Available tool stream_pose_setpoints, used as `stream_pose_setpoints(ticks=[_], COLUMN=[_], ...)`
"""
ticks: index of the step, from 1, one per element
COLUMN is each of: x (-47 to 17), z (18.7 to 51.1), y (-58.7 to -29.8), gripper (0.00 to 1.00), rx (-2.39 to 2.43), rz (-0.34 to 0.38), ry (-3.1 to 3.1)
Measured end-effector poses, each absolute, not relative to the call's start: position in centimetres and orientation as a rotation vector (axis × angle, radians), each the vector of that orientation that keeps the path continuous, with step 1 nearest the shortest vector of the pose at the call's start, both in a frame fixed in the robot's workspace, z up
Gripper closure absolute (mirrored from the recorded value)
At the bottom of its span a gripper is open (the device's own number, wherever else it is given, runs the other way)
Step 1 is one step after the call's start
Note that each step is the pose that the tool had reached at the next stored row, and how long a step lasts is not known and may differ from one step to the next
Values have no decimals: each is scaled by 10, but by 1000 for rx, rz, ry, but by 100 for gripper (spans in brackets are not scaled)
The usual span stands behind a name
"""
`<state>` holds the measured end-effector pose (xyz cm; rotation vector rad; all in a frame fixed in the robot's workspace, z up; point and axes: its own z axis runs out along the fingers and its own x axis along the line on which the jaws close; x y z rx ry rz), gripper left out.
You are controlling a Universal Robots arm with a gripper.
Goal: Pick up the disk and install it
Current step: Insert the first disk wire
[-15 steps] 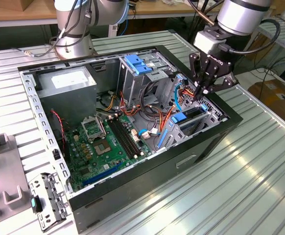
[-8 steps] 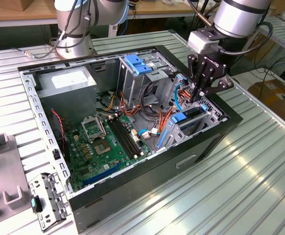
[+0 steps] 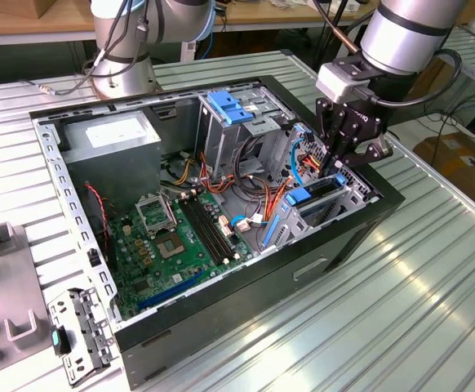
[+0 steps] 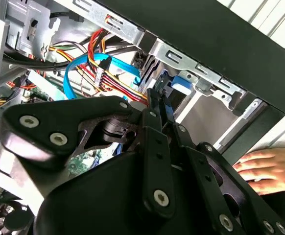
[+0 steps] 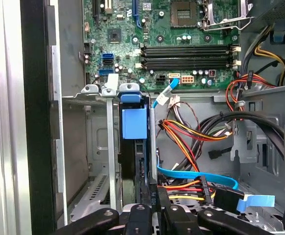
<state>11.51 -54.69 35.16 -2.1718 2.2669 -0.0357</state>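
Hovering over the drive bay at the open computer case's [image 3: 221, 322] front corner, the gripper [image 3: 345, 159] has its jaws pinched edge-on around the disk [image 5: 133, 125], standing upright, partly down its slot.

Silver-grey arm [image 3: 405, 33], black hand [image 3: 350, 160], silver screws.

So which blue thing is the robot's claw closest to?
The disk with blue rails, right under the gripper. The blue bracket on the tall cage sits farther away.
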Motion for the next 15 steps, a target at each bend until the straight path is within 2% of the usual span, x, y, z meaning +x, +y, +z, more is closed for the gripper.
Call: stream_pose_setpoints(ticks=[15], x=[114], z=[349], y=[-553], gripper=[83], rx=[-2165], rz=[-36], ry=[2272])
